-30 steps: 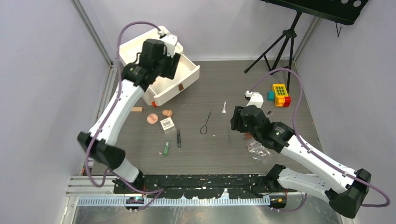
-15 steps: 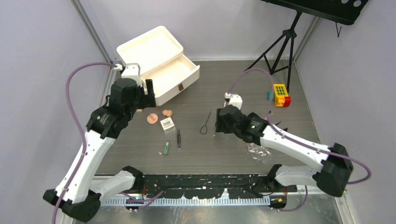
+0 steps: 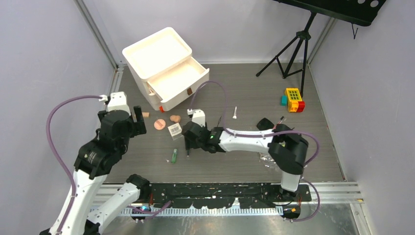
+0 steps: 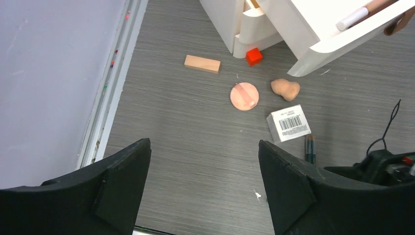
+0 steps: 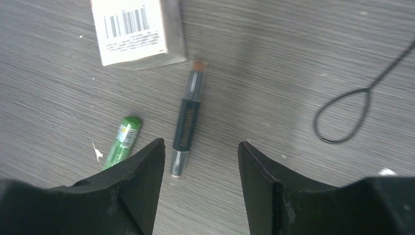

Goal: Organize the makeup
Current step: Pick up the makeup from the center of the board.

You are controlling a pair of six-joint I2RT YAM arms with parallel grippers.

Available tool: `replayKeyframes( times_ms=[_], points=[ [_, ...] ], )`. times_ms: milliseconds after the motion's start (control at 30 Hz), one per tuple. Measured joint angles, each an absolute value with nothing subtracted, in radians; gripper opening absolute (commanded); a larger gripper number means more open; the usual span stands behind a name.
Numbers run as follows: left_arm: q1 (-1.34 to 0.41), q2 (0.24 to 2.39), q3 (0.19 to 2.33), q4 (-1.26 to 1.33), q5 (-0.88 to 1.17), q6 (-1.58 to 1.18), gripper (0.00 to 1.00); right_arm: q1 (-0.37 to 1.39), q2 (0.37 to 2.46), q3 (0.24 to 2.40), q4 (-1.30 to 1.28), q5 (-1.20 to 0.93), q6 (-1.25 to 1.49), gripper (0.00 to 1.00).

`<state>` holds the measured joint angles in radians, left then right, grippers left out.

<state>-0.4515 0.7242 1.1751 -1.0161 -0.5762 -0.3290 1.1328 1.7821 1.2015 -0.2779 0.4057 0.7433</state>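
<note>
Right gripper (image 5: pixel 199 147), jaws apart, hangs over the pencil (image 5: pixel 188 117); lower straight, centring it; left gripper (image 4: pixel 204 147) is apart too, empty

In the right wrist view, the barcoded box (image 5: pixel 134 32) is cut off at the top edge, the wire loop (image 5: pixel 342 117) at the right, and the green tube (image 5: pixel 122 142) is partly hidden by a black finger (image 5: pixel 132 196).

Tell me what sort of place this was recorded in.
Probably a lab test cell, not a home: plain panel walls on metal framing close in the table, two arms are bolted to a rail at its near edge, and a tripod stands at the back.
</note>
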Motion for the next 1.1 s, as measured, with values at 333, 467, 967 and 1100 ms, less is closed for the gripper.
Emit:
replayKeyframes(
  times_ms=[333, 467, 967, 1100],
  points=[
    [-0.451, 0.633, 1.068, -0.976, -0.612, -0.296, 0.83, 1.161, 1.988, 1.346, -0.287, 0.407, 0.768, 0.55],
    [-0.451, 0.622, 1.026, -0.958, -0.609, -0.286, 0.82, 1.162, 2.048, 1.399, -0.329, 0.406, 0.767, 0.52],
    [-0.451, 0.566, 0.984, -0.907, -0.621, -0.284, 0.82, 1.179, 2.112, 1.528, -0.570, 0.509, 0.763, 0.25],
    [-0.451, 0.567, 0.976, -0.898, -0.620, -0.285, 0.82, 1.179, 2.106, 1.519, -0.584, 0.534, 0.766, 0.13]
  ],
)
